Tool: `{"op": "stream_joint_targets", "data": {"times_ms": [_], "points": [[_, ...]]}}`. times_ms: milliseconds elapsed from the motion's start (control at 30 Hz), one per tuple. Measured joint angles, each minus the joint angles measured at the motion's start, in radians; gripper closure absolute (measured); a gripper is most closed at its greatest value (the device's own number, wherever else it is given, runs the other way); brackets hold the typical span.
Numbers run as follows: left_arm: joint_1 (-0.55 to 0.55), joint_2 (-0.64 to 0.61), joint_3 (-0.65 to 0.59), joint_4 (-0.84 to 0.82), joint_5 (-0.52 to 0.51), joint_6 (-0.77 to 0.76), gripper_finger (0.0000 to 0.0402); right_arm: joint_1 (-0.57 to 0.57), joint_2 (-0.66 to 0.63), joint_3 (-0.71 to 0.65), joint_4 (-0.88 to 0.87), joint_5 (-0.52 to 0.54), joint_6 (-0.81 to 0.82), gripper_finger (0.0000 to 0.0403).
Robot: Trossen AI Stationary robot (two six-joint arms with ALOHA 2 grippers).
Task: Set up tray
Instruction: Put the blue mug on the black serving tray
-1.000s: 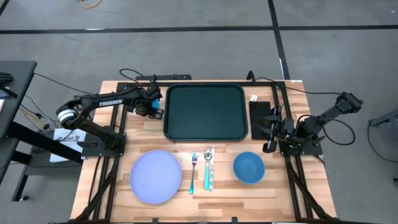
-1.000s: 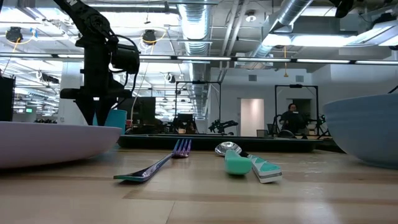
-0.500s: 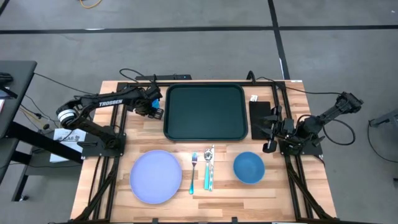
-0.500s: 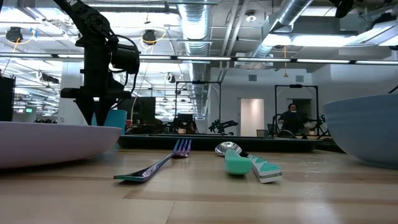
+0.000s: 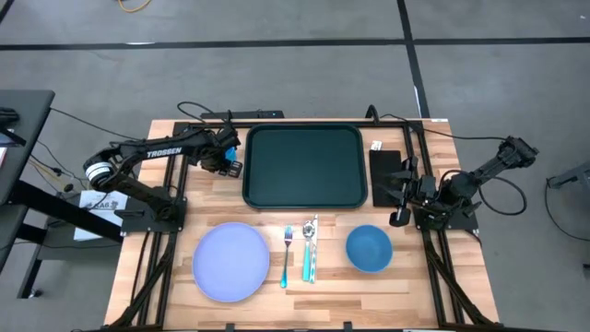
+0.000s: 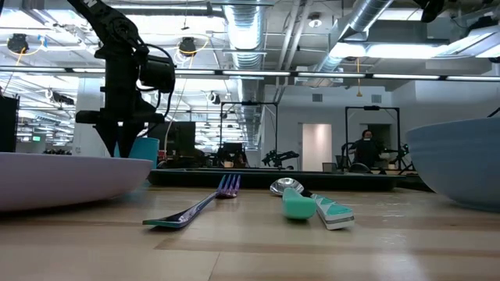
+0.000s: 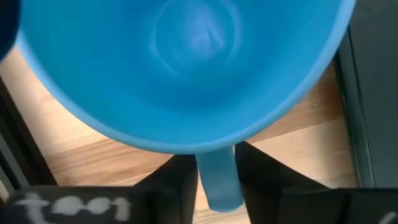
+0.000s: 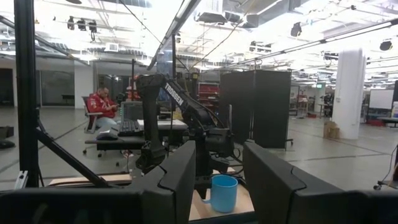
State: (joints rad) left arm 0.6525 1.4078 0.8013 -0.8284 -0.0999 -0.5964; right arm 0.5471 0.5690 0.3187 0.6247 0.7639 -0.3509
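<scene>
The dark green tray (image 5: pixel 304 166) lies flat at the far middle of the table. My left gripper (image 5: pixel 227 159) hangs just off the tray's left rim, closing on a blue cup's handle; the cup (image 8: pixel 222 191) also shows in the right wrist view, and the cup (image 6: pixel 144 148) again in the low view under the left arm. My right gripper (image 5: pixel 403 194) waits open over a flat black rectangle (image 5: pixel 385 171) right of the tray, touching nothing. A lavender plate (image 5: pixel 230 261), a fork (image 5: pixel 287 254), a spoon and knife (image 5: pixel 310 247) and a blue bowl (image 5: pixel 369 248) lie along the near edge. My left gripper is closing on the blue cup's handle (image 7: pixel 217 186), not yet pinched between the two fingers (image 7: pixel 177 186). The fingers come from above, pointing down, beside the upright cup's open mouth. The cup's base stands on the table.
Bare wood lies between the tray and the row of tableware. In the low view the plate (image 6: pixel 62 176) and bowl (image 6: pixel 461 160) fill the near left and right, with the fork (image 6: pixel 195 209) and spoon (image 6: pixel 293 199) between them. A person sits far off in the room (image 8: pixel 102 106).
</scene>
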Motion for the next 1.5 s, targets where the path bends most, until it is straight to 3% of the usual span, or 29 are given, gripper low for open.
{"op": "stream_joint_targets", "data": {"times_ms": [233, 533, 800, 1033, 1233, 1500], "points": [[0.000, -0.003, 0.001, -0.001, 0.009, 0.000, 0.0368, 0.000, 0.000, 0.000, -0.003, 0.000, 0.000, 0.0280], [-0.006, -0.003, 0.075, -0.118, -0.032, 0.037, 0.0343, 0.000, 0.000, 0.001, -0.086, 0.000, 0.002, 0.0280], [-0.030, -0.002, 0.193, -0.210, -0.037, 0.101, 0.0369, 0.000, -0.001, 0.001, -0.310, -0.016, 0.090, 0.0280], [-0.062, -0.002, 0.327, -0.314, -0.045, 0.174, 0.0351, 0.000, 0.003, 0.058, -0.534, -0.252, 0.263, 0.0281], [-0.071, -0.002, 0.445, -0.347, -0.037, 0.290, 0.0368, -0.045, 0.022, 0.061, -0.550, -0.285, 0.273, 0.0292], [-0.082, -0.002, 0.563, -0.323, -0.014, 0.589, 0.0363, -0.191, 0.022, 0.062, -0.562, -0.447, 0.295, 0.0295]]}}
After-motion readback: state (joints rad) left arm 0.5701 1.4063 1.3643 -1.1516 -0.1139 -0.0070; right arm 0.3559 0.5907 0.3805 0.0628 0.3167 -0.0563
